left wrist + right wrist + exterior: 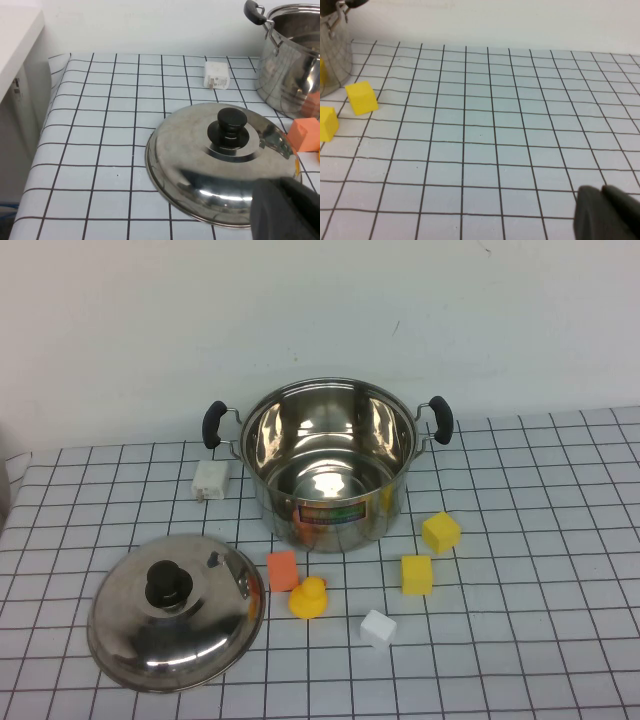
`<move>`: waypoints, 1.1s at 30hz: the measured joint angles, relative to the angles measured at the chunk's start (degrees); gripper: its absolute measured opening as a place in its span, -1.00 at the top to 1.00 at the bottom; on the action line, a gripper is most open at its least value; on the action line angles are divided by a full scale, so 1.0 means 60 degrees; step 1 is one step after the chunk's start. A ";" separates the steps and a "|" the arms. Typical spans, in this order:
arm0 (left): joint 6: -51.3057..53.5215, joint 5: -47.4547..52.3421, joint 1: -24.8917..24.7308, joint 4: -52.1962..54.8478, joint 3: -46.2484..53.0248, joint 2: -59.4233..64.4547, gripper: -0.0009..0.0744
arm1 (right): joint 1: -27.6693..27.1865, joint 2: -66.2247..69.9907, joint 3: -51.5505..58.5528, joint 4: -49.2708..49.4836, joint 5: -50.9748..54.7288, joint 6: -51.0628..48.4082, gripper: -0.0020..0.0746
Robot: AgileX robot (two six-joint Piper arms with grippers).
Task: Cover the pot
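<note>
The pot [328, 462] is a shiny steel one with two black side handles and a colourful label. It stands open and empty at the back middle of the table; its side also shows in the left wrist view [292, 65]. The domed steel lid [176, 610] with a black knob lies flat at the front left, apart from the pot. In the left wrist view my left gripper [285, 207] is shut and empty, just short of the lid's [220, 160] near rim. My right gripper [606, 212] is shut and empty over bare table to the right. Neither gripper shows in the high view.
A white charger block [210, 480] lies left of the pot. An orange block [283, 570], a yellow duck [309, 598], a white cube [378, 627] and two yellow blocks [417, 575] [441, 532] lie in front of the pot. The table's left edge [42, 135] drops off.
</note>
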 joint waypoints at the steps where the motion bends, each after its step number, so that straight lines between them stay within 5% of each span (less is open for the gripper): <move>1: 0.0000 0.0000 0.0000 0.0000 0.0000 0.0000 0.98 | 0.0000 0.0000 0.0000 0.0000 0.0000 0.0000 0.92; 33: -0.0384 0.0022 0.0000 -0.0395 0.0000 -0.0022 0.98 | 0.0000 0.0000 0.0000 0.0000 0.0000 0.0000 0.92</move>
